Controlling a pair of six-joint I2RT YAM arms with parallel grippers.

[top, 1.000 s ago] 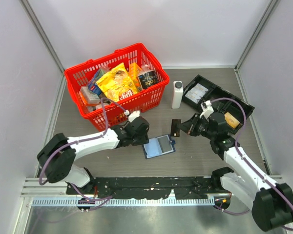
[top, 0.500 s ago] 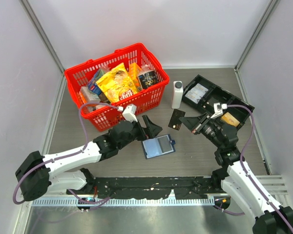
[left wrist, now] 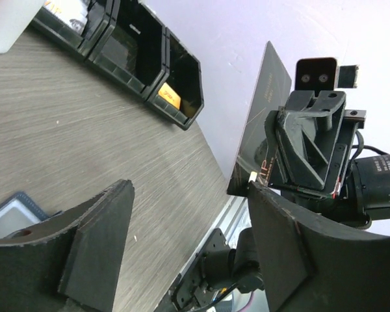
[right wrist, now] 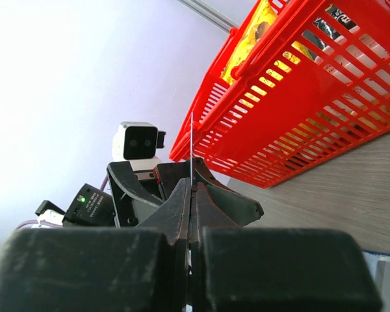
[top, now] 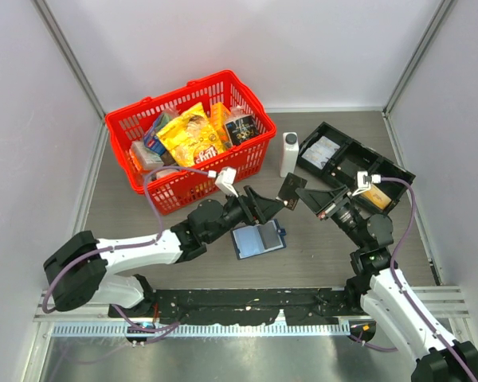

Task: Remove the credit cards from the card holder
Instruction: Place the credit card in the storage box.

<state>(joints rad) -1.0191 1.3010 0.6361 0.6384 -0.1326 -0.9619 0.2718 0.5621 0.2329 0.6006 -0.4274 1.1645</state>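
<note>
Currently, card holder (top: pixel 257 239): lying open on the bench (top: pixel 319 248), sleeves up, near the left gripper (top: pixel 268 208), whose jaws stand apart with nothing between them. Right gripper (top: pixel 309 196): clamped on a dark credit card (top: pixel 291 189), held on edge above the bench, facing the left gripper. Orange-gold card (top: pixel 374 196): in the end compartment of the black tray (top: pixel 346 151).

Basket (top: pixel 187 135) back-L on bench (top: pixel 319 247); bottle (top: pixel 289 153) just R of it, tray (top: pixel 338 143) further R, running diagonally twd R wall. Card holder (top: pixel 259 239) flat at centre, in front of basket. Credit card (top: pixel 290 189) up off bench in R pincer (top: pixel 303 195), behind holder; L pincer (top: pixel 269 208) just L of it. Another card (left wrist: pixel 168 99) in tray's end compartment.
</note>
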